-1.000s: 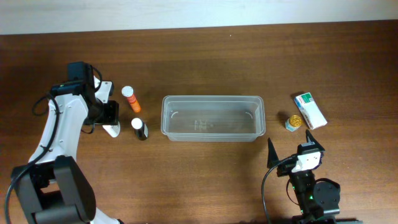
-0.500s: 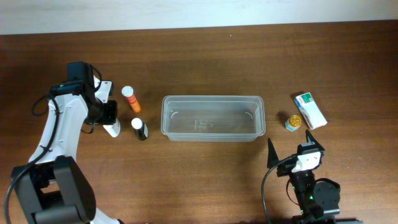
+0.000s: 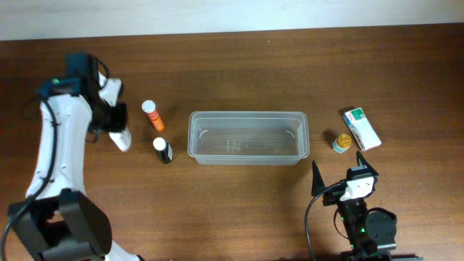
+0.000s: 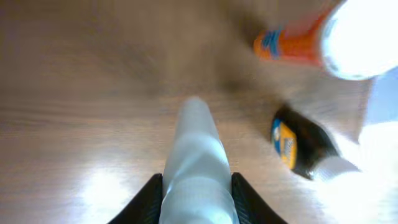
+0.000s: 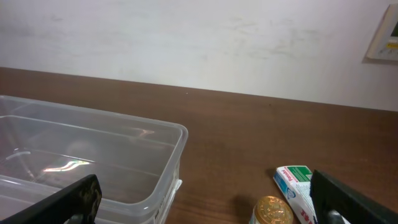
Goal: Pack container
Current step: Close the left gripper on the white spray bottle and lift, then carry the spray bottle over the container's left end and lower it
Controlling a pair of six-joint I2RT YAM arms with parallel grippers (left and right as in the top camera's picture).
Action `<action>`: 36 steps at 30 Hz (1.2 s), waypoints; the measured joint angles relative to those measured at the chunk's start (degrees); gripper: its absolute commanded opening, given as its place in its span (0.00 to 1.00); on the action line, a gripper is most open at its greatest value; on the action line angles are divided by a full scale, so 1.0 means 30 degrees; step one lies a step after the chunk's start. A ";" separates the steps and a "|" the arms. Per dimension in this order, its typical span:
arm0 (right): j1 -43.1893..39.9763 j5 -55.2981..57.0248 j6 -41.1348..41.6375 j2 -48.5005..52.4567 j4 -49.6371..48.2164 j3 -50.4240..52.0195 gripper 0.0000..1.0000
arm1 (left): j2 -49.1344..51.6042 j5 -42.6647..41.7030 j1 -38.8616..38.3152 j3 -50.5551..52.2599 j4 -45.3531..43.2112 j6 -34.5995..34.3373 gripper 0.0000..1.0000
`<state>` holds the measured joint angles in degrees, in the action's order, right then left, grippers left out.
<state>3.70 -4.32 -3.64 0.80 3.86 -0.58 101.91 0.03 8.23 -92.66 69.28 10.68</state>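
Note:
The container point(image 3: 249, 137) is a clear tub in the middle of the table, with nothing in it; its near corner shows in the right wrist view point(image 5: 149, 149). My left gripper point(image 3: 114, 129) is shut on a white bottle point(image 3: 121, 141), which fills the space between the jaws in the left wrist view point(image 4: 196, 168). An orange bottle point(image 3: 151, 114) and a black bottle point(image 3: 163, 150) with white caps lie between it and the container; both also show in the left wrist view, the orange bottle point(image 4: 292, 43) and the black bottle point(image 4: 301, 146). My right gripper point(image 3: 344, 181) is open and empty below the container's right end.
A white-and-green box point(image 3: 361, 128) and a small gold-capped jar point(image 3: 342, 143) lie right of the container; the right wrist view shows the box point(image 5: 295, 183) and the jar point(image 5: 273, 210). The table's far edge meets a white wall.
My left arm has swung up and to the left, carrying the white bottle away from the black bottle. The right arm has not moved.

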 measured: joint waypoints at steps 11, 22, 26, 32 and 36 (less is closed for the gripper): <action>0.0000 0.0000 0.0000 0.0000 0.0000 0.0000 0.98 | 0.0000 -0.0277 -0.0765 -0.7941 0.4794 -0.1858 0.18; 0.0000 0.0000 0.0000 0.0000 0.0000 0.0000 0.98 | 0.0000 -0.0627 -0.5472 -0.9879 0.5544 -0.4532 0.17; 0.0000 0.0000 -0.0015 0.0000 0.0000 0.0000 0.98 | 0.0000 -0.0670 -0.7351 -0.9879 0.4779 -0.5450 0.17; 0.0000 0.0000 -0.0015 0.0000 0.0000 0.0000 0.98 | 0.0335 -0.0765 -1.0040 -0.9945 0.4422 -0.6375 0.18; 0.0000 0.0000 -0.0007 0.0000 0.0000 0.0000 0.98 | 0.1617 -0.0809 -1.1001 -0.9974 0.4240 -0.6776 0.17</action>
<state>3.70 -4.32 -3.66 0.80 3.86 -0.58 106.76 -2.39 -24.77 -122.58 82.00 -9.65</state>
